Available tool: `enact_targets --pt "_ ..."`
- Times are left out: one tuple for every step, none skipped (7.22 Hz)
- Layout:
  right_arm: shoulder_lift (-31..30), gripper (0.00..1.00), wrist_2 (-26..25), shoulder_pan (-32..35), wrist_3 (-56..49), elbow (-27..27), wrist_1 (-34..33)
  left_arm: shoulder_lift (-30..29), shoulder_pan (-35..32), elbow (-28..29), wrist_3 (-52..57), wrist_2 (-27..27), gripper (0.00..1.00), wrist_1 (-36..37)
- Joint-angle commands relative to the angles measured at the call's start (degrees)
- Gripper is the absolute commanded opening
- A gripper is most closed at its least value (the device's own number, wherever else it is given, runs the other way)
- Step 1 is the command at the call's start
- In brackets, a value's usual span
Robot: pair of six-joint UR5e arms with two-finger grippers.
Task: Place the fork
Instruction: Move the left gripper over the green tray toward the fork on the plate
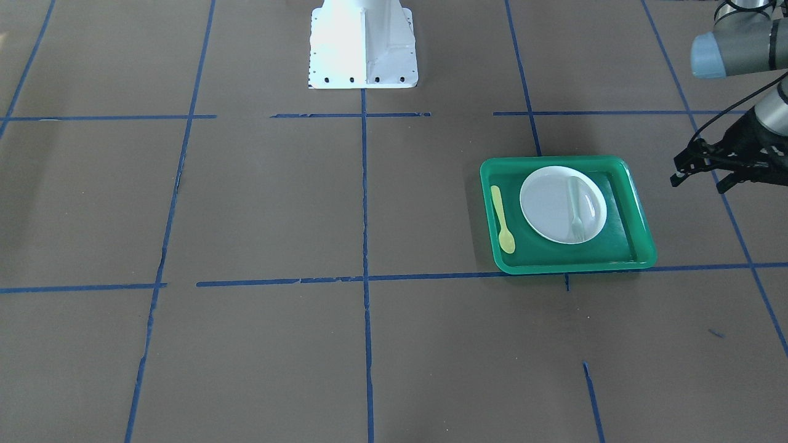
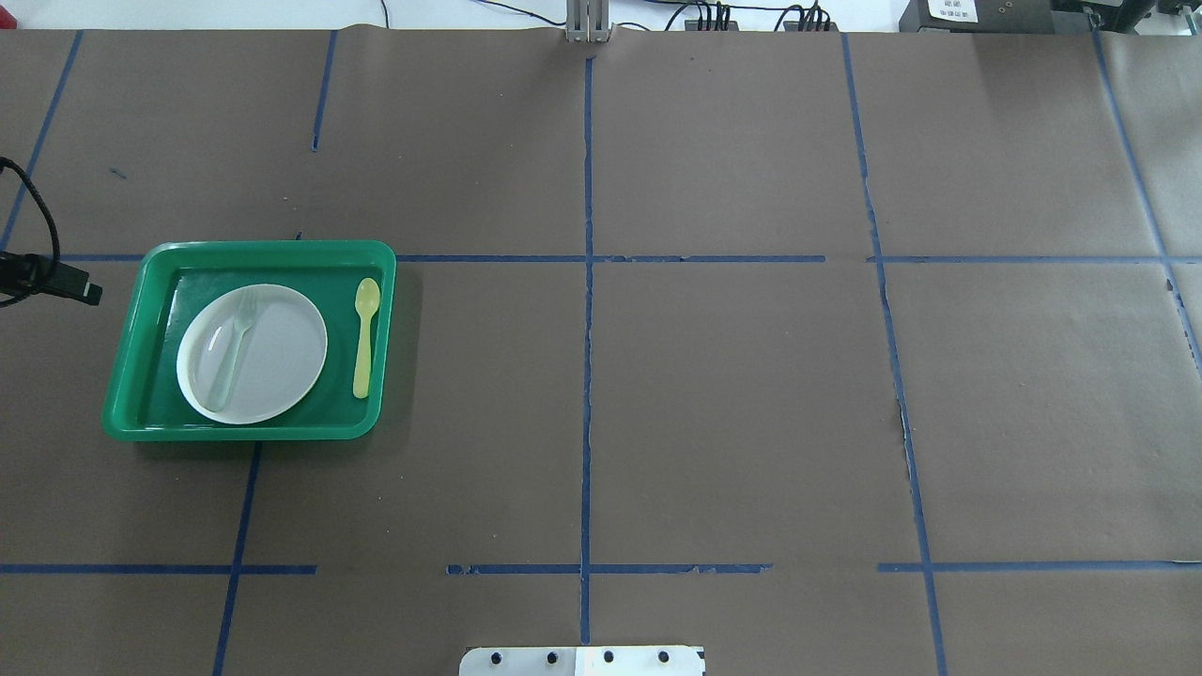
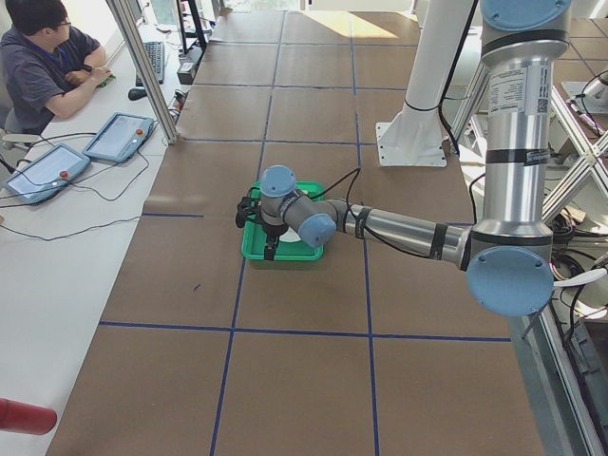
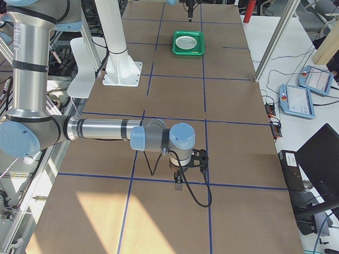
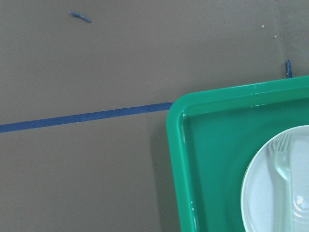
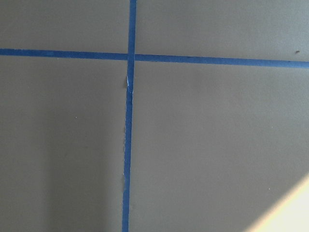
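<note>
The translucent whitish fork (image 1: pixel 577 212) lies across the white plate (image 1: pixel 551 206), which sits in the green tray (image 1: pixel 640 243). The fork also shows in the overhead view (image 2: pixel 235 345) and the left wrist view (image 5: pixel 284 169), tines toward the far side of the table. My left gripper (image 1: pixel 700 183) hovers beside the tray's outer side, apart from it, open and empty. My right gripper (image 4: pixel 180 181) shows only in the exterior right view, over bare table far from the tray; it is open.
A yellow plastic spoon (image 2: pixel 364 336) lies in the tray beside the plate. The robot's white base (image 1: pixel 363 46) stands at the table's middle edge. Blue tape lines cross the brown table. An operator (image 3: pixel 43 57) sits at the side desk.
</note>
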Motion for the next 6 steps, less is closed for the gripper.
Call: enact_targets --pt "0.0 1.0 0.0 0.0 0.0 -0.02 0.0 -1.7 6.72 0.22 -7.45 7.06 1.0 -3.59" --pt "0.0 1.0 0.0 0.0 0.0 -0.02 0.0 -2.93 9.34 0.39 -9.3 9.17 1.0 -3.6" --pt "0.0 1.0 0.0 0.0 0.0 0.07 0.0 -4.34 11.28 0.65 -11.84 12.15 1.0 -3.51" --pt "0.0 1.0 0.0 0.0 0.0 -0.02 0.0 -4.53 13.57 0.74 -14.04 14.09 1.0 -3.51" --pt "0.0 1.0 0.0 0.0 0.0 0.07 0.0 -4.88 15.33 0.83 -14.93 15.42 1.0 -3.6" --pt "0.0 1.0 0.0 0.0 0.0 0.07 0.0 -5.05 16.48 0.92 -15.03 15.35 1.0 -3.6"
